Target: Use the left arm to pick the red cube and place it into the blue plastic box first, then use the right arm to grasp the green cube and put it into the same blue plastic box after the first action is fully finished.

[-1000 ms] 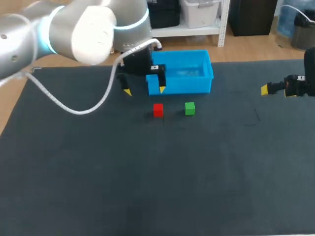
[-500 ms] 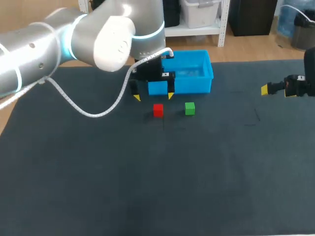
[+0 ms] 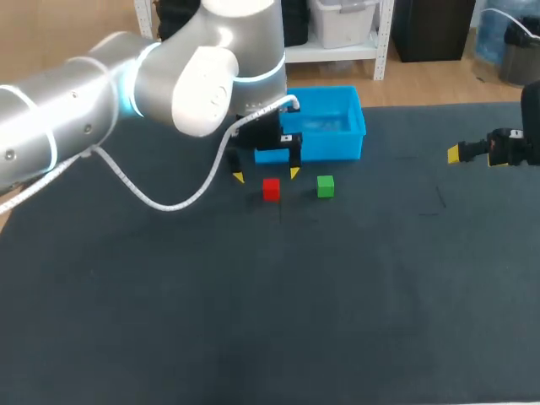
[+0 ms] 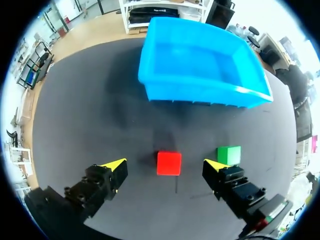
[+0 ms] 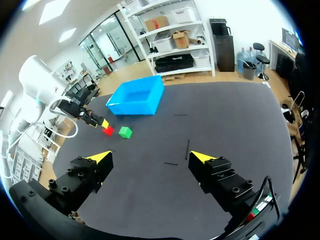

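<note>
The red cube (image 3: 271, 189) (image 4: 169, 163) lies on the dark table in front of the blue plastic box (image 3: 331, 126) (image 4: 200, 70), with the green cube (image 3: 326, 186) (image 4: 229, 154) just to its right. My left gripper (image 3: 266, 175) (image 4: 165, 164) hangs open just above the red cube, its yellow tips on either side and apart from it. My right gripper (image 3: 456, 154) (image 5: 150, 157) stands open near the table's right edge, holding nothing; both cubes (image 5: 108, 131) (image 5: 125, 132) and the box (image 5: 136, 96) show small and far ahead of it.
The left arm (image 3: 101, 93) and its white cable (image 3: 160, 201) reach in over the back left of the table. A few short dark marks (image 3: 430, 207) lie on the mat right of the cubes.
My left gripper has moved right and toward the front, from beside the box's left front corner to a spot over the red cube. The right arm and both cubes have not moved.
</note>
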`<move>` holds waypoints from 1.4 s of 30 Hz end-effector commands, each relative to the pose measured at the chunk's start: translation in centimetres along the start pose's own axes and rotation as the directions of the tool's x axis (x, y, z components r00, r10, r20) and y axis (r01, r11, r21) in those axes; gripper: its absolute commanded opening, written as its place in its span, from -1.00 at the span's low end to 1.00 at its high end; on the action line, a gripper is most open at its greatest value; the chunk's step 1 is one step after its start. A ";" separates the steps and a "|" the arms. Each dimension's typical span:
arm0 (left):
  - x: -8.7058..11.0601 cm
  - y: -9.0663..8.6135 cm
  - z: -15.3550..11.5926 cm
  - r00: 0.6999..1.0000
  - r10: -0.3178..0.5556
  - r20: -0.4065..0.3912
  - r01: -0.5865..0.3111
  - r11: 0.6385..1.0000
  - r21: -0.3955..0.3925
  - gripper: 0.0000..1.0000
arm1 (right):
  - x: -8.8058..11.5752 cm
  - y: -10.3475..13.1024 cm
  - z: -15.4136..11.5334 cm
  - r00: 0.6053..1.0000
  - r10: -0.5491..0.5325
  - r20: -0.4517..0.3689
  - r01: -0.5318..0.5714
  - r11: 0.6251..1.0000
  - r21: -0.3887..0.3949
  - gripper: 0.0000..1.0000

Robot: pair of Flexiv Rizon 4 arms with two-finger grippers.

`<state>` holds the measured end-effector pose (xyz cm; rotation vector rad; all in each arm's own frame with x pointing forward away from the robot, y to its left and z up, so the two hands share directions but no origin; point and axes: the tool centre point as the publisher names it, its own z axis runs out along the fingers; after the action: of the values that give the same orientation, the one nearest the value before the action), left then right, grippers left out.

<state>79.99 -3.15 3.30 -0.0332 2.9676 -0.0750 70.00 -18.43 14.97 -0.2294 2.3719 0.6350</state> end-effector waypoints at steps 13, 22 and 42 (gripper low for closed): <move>0.2 -0.2 2.5 1.000 0.003 -0.020 -0.002 1.000 0.031 1.00 | 0.0 0.0 0.0 1.000 0.000 -0.001 0.000 1.000 0.000 1.00; 0.2 -0.2 3.0 0.999 0.008 -0.034 -0.007 0.999 0.046 1.00 | 0.0 0.0 0.0 1.000 0.000 -0.001 0.000 1.000 0.000 1.00; 0.0 0.0 4.0 0.999 0.037 -0.040 -0.036 0.999 0.007 -0.75 | 0.0 0.0 0.0 1.000 0.000 -0.001 0.000 1.000 0.000 1.00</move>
<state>80.12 -3.03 -0.42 0.0222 2.9985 -0.0885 70.00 -18.43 14.96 -0.2294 2.3719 0.6350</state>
